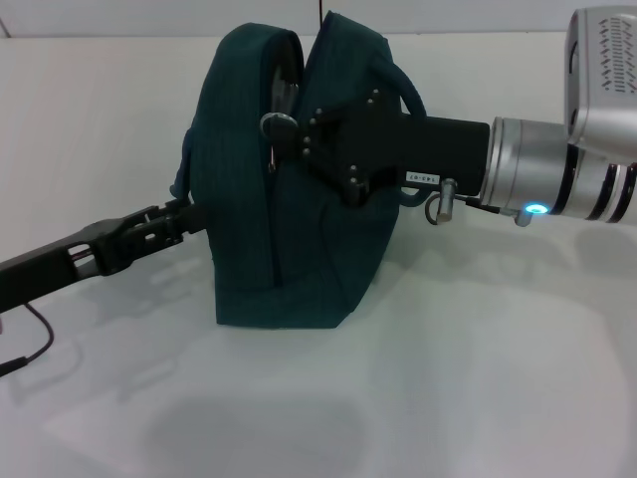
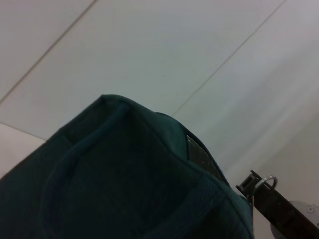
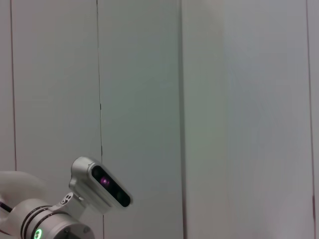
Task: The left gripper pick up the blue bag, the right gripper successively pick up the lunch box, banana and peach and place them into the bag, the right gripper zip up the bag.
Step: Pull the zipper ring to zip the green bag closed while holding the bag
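The blue bag (image 1: 249, 239) stands upright on the white table, its top seam facing me. My left gripper (image 1: 185, 212) reaches in low from the left and is shut on the bag's side by a loop handle (image 1: 180, 171). From the right, my right gripper (image 1: 287, 132) sits at the top of the bag, shut on the ring zipper pull (image 1: 272, 124). The left wrist view is filled by the blue bag (image 2: 124, 179), with the ring pull (image 2: 267, 182) and the right gripper's finger beyond it. The lunch box, banana and peach are out of view.
The white table (image 1: 478, 378) spreads in front of and beside the bag. A pale panelled wall fills the right wrist view, with the left arm's wrist camera (image 3: 102, 188) low in it.
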Controlling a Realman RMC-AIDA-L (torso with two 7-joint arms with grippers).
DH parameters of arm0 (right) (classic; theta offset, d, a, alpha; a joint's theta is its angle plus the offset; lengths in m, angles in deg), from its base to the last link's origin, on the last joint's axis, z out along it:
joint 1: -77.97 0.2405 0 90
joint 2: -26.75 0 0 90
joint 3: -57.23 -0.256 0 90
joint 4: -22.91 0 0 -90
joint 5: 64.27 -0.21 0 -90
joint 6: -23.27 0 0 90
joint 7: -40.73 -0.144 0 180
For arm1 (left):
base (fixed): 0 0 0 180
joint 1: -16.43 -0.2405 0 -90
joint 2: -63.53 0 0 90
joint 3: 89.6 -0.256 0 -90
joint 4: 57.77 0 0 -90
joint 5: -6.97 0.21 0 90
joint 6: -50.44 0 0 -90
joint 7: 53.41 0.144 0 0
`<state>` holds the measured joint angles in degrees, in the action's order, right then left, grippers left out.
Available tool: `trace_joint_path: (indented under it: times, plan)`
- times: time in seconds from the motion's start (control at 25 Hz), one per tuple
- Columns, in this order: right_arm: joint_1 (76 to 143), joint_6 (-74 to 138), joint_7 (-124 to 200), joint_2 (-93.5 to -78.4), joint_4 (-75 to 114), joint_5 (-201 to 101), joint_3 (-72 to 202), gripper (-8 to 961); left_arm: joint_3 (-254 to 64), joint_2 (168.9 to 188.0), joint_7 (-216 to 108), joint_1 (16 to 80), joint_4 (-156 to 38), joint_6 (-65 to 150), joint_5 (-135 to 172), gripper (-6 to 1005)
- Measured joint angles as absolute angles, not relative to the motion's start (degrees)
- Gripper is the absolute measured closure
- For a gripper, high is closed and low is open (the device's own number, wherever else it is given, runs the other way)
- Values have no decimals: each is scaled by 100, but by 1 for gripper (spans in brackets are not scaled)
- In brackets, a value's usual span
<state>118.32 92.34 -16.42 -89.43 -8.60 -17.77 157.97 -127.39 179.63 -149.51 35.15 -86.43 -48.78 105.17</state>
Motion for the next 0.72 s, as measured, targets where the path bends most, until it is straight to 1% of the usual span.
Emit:
trace_joint_path:
  times: [0.2,0.56,0.72]
  plan:
    - [11832,9237,-1640,-8944,-868,-1780,15812,951,-12736,18019,-14960,3608,-8643,-4778,10526,203]
    - [11800,9246,-1604,-8944,-883,-1939,15944,951,-12724,18033,-14963,3634,-8629,-4564,10531,205]
    - [11788,9258,-1604,-8944,-883,-1940,15945,951,-12700,18034,-14967,3621,-8617,-4584,10506,355]
